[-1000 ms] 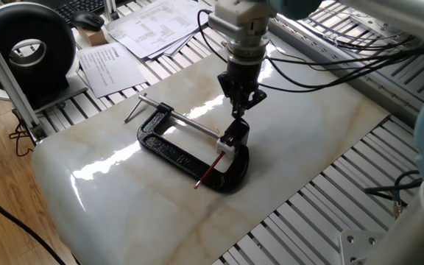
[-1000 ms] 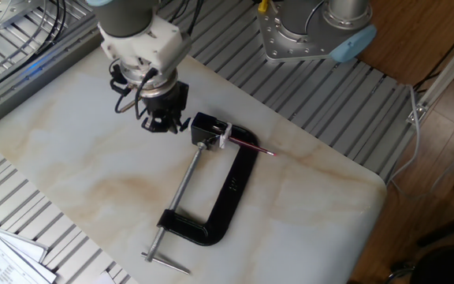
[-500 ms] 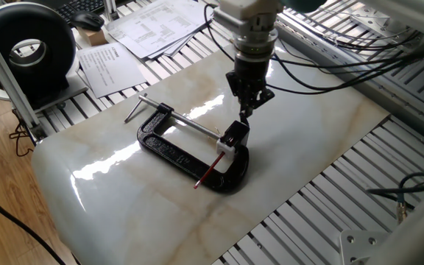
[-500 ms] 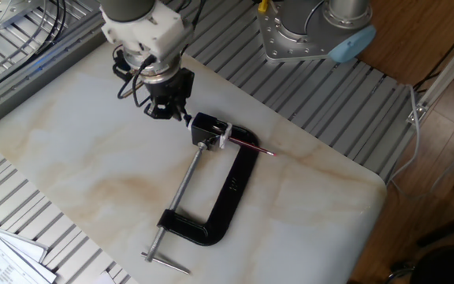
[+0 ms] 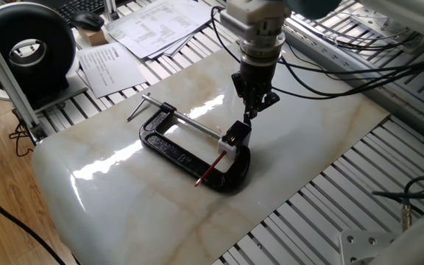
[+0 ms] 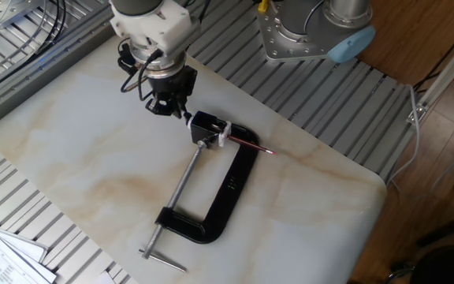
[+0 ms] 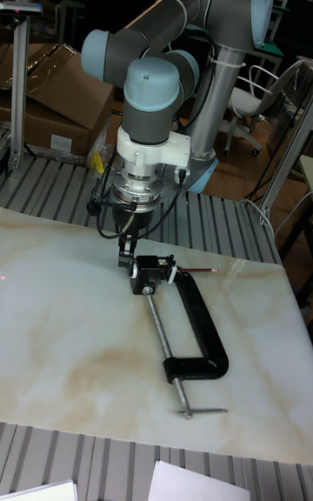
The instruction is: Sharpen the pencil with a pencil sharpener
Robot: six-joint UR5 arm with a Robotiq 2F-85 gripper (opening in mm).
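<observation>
The pencil sharpener [image 5: 232, 138] [image 6: 209, 128] [image 7: 153, 273], a small black-and-white block, is held between the screw rod and the jaw of a black C-clamp [image 5: 174, 152] [image 6: 232, 186] [image 7: 205, 320]. The red pencil [image 5: 210, 168] [image 6: 250, 145] [image 7: 196, 270] is stuck into the sharpener and rests across the clamp's frame. My gripper [image 5: 251, 112] [image 6: 173, 111] [image 7: 128, 258] points down just behind the sharpener, on the side away from the pencil. Its fingers are shut with nothing between them. I cannot tell whether the tips touch the block.
The clamp's silver screw rod ends in a T-handle [image 5: 140, 107] [image 6: 162, 258]. Papers [image 5: 150, 26] and a black round device [image 5: 28, 51] lie past the slab's left edge. The arm's base [image 6: 314, 28] stands beyond the slab.
My gripper has moved along the slab to the back of the sharpener. The clamp has shifted slightly; the pencil is still in the sharpener.
</observation>
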